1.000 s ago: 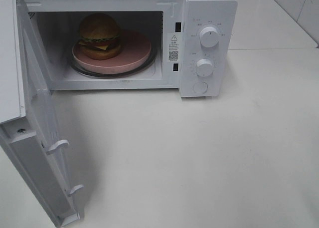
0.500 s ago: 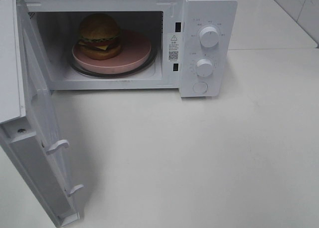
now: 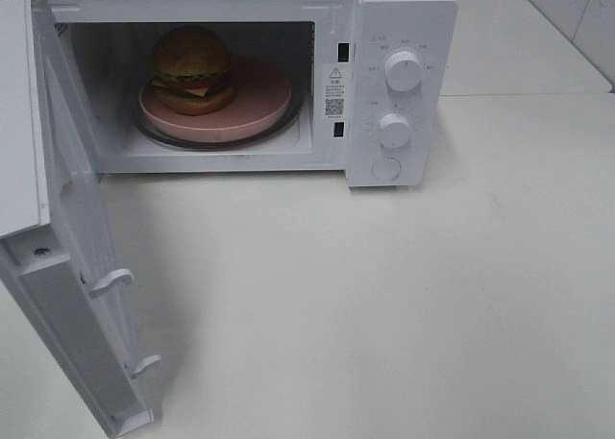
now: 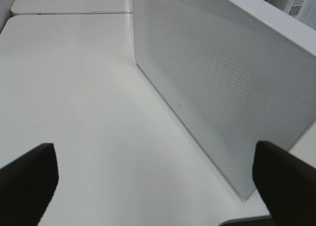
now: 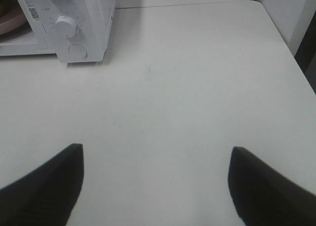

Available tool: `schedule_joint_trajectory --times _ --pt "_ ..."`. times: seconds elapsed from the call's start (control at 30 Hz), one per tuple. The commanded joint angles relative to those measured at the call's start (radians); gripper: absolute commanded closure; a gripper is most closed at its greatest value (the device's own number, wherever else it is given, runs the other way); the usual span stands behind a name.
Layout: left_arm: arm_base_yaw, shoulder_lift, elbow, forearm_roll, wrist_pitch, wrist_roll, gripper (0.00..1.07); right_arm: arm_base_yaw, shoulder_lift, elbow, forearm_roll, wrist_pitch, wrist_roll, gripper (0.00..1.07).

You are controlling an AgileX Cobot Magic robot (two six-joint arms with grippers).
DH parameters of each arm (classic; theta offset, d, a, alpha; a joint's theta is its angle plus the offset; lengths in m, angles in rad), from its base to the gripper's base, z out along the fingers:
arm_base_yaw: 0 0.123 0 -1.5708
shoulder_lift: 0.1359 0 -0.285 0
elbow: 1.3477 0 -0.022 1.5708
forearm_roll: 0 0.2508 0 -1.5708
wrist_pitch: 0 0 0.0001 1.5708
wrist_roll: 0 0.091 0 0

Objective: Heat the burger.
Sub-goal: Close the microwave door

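Soft and loosely stacked, the burger (image 3: 192,69) sits left on the pink plate (image 3: 261,101) inside the open microwave (image 3: 404,16), likely to squash if pinched, so better moved by the plate's rim; left hand (image 4: 153,154) and right hand (image 5: 155,152) both stand spread, holding nothing.

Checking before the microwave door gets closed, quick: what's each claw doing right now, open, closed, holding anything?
Left claw: open, holding nothing.
Right claw: open, holding nothing.
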Motion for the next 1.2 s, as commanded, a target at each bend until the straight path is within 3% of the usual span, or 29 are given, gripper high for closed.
schedule_joint_trajectory --times 0.03,1.2 --pt "-0.004 -0.015 0.003 -0.005 -0.015 -0.003 0.07 -0.008 -0.026 0.021 0.012 -0.053 0.002 0.31" --pt "-0.004 -0.005 0.003 -0.005 -0.015 -0.003 0.07 -0.008 -0.026 0.034 0.011 -0.077 0.001 0.31"
